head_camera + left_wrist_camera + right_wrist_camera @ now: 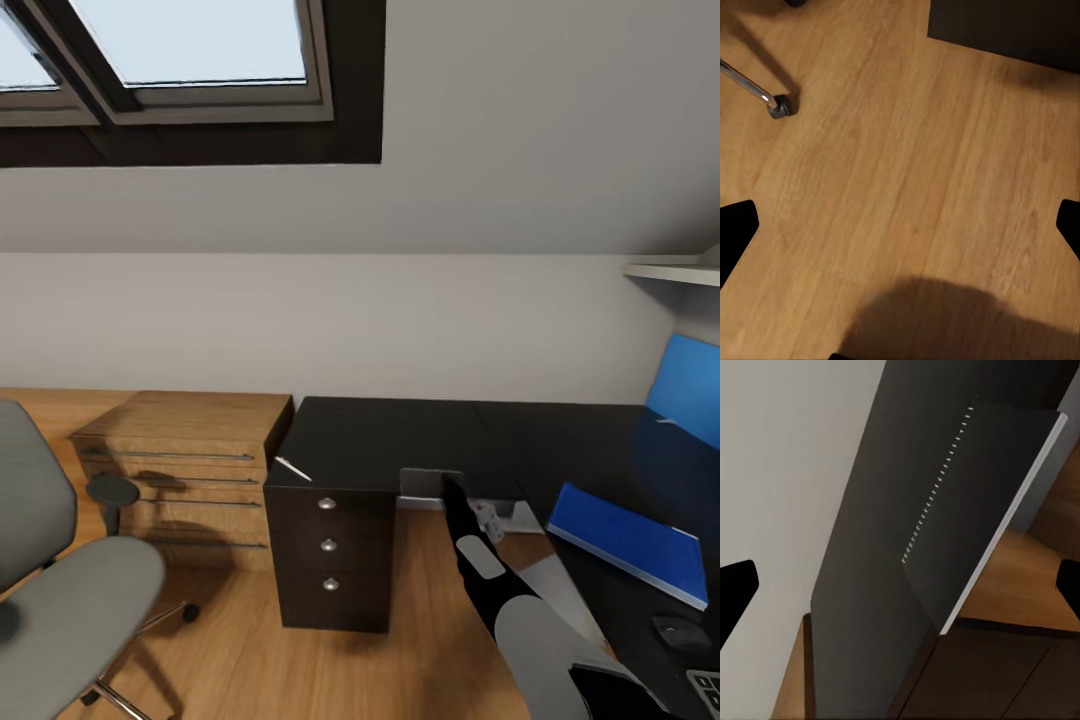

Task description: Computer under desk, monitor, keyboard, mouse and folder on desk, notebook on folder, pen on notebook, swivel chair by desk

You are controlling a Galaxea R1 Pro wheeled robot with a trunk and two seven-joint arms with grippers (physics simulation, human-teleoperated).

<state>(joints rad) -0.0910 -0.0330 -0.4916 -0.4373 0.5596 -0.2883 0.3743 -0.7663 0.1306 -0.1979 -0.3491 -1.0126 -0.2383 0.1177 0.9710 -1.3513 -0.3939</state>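
Note:
The black desk (400, 435) runs from the middle to the right. A grey notebook (430, 481) lies at its front edge, partly overhanging. My right gripper (449, 490) is right at it, open; the notebook (975, 510) fills the space ahead of the spread fingers (736, 589). A white pen (293, 468) rests over the drawers (328, 545). The blue folder (625, 540), the mouse (680, 632) and a corner of the keyboard (708, 690) are on the desk's right part. The swivel chair (60, 590) stands at left. My left gripper (904, 229) hangs open over the floor. The monitor is partly in view.
A wooden dresser (190, 465) stands between chair and desk. A light grey box (558, 592), perhaps the computer, sits under the desk by my right arm. The monitor's blue screen and a shelf (675, 270) are at right. A chair caster (778, 106) is near the left gripper.

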